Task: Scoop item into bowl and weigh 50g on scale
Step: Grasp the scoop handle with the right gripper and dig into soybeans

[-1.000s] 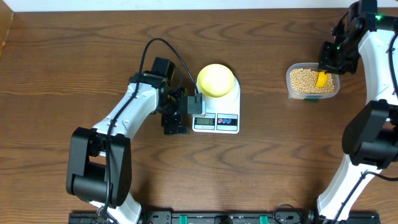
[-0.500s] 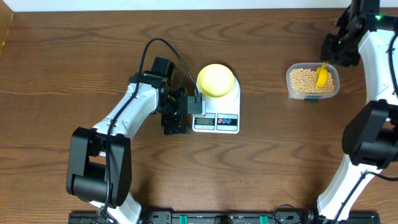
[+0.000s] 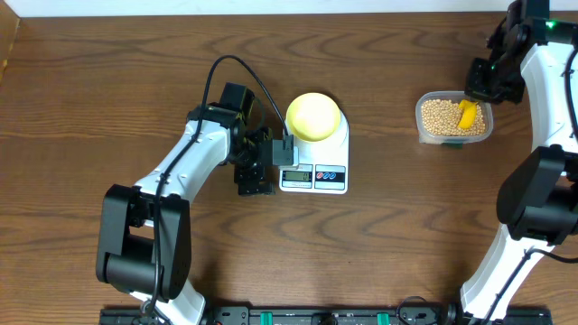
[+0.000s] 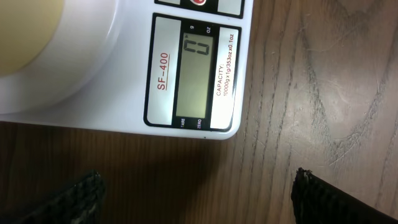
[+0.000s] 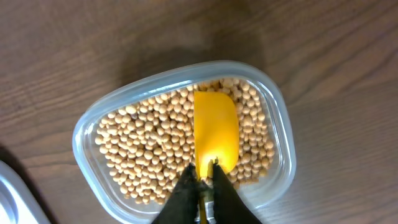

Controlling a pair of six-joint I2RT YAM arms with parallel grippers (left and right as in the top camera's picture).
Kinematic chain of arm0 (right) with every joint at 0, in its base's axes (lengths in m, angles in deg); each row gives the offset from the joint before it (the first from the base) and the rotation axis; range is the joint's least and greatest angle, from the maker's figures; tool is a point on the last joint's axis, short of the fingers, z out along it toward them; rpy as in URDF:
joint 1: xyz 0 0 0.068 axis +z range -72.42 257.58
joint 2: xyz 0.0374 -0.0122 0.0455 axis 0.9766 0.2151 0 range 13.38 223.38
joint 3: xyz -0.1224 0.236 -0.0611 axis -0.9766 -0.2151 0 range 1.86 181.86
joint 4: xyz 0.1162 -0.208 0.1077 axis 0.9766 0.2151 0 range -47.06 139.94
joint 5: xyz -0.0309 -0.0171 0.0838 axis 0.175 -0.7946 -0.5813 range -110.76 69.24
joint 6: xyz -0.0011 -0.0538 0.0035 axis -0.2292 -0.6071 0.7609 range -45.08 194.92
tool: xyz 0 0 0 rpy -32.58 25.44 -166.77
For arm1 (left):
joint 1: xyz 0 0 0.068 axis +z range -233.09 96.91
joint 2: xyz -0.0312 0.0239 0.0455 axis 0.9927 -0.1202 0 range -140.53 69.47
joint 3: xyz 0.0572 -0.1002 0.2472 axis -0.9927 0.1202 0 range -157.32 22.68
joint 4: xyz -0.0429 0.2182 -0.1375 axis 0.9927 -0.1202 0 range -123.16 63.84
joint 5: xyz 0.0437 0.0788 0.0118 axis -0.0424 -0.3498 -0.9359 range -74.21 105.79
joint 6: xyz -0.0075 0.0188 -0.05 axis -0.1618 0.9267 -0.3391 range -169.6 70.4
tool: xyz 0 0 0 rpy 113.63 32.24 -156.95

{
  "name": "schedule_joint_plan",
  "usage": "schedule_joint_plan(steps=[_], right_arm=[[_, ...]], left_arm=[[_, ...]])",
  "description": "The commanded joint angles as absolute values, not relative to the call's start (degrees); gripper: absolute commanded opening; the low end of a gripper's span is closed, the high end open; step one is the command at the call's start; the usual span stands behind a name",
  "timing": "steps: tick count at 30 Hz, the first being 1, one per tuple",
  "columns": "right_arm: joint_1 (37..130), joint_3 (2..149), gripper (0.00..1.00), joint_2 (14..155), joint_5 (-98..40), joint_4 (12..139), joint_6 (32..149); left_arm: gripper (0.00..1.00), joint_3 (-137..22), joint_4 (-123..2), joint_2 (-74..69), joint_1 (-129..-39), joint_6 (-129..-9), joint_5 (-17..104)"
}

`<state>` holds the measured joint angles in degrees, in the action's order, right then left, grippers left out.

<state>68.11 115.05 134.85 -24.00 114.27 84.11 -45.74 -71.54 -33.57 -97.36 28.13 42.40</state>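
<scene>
The item, small tan beans (image 3: pixel 442 118) (image 5: pixel 149 149), fills a clear plastic tub (image 3: pixel 420 116) (image 5: pixel 87 134) at the right. My right gripper (image 3: pixel 477 90) (image 5: pixel 205 169) is shut on the handle of a yellow scoop (image 3: pixel 466 115) (image 5: pixel 216 130). The scoop's blade lies on the beans with no beans on its visible face. The pale yellow bowl (image 3: pixel 313 116) (image 4: pixel 25 31) stands on the white scale (image 3: pixel 336 144) (image 4: pixel 124 68). My left gripper (image 3: pixel 257 171) (image 4: pixel 196 199) hangs open over bare wood just left of the scale's display (image 4: pixel 196 74), holding nothing.
A black cable (image 3: pixel 226 65) loops from the left arm toward the scale. The right arm's lower links (image 3: pixel 537 203) stand along the table's right edge. Bare wooden table (image 3: pixel 406 235) lies between scale and tub.
The right gripper drew back from the scoop's blade half a second ago, then came back toward it. Its jaws have closed slightly. The left arm has not moved.
</scene>
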Motion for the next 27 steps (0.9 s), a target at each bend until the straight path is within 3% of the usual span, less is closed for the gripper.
schedule_joint_plan(steps=[1, 4, 7, 15, 22, 27], right_arm=[[68.7, 115.4, 0.26, 135.3, -23.9, 113.8, 84.3], [68.7, 115.4, 0.35, 135.3, -23.9, 114.0, 84.3], [68.6, 115.4, 0.37, 135.3, -23.9, 114.1, 84.3], [66.5, 115.4, 0.29, 135.3, -30.6, 113.4, 84.9], [66.4, 115.3, 0.28, 135.4, -30.2, 114.4, 84.5], [66.4, 113.5, 0.22, 135.4, -30.1, 114.4, 84.5]], left_arm=[[0.98, -45.0, -71.9, -32.3, -97.3, 27.2, 42.1], [0.98, -45.0, -71.9, -32.3, -97.3, 27.2, 42.1], [0.98, -45.0, -71.9, -32.3, -97.3, 27.2, 42.1], [0.98, -45.0, -71.9, -32.3, -97.3, 27.2, 42.1], [0.98, -45.0, -71.9, -32.3, -97.3, 27.2, 42.1], [0.98, -45.0, -71.9, -32.3, -97.3, 27.2, 42.1]])
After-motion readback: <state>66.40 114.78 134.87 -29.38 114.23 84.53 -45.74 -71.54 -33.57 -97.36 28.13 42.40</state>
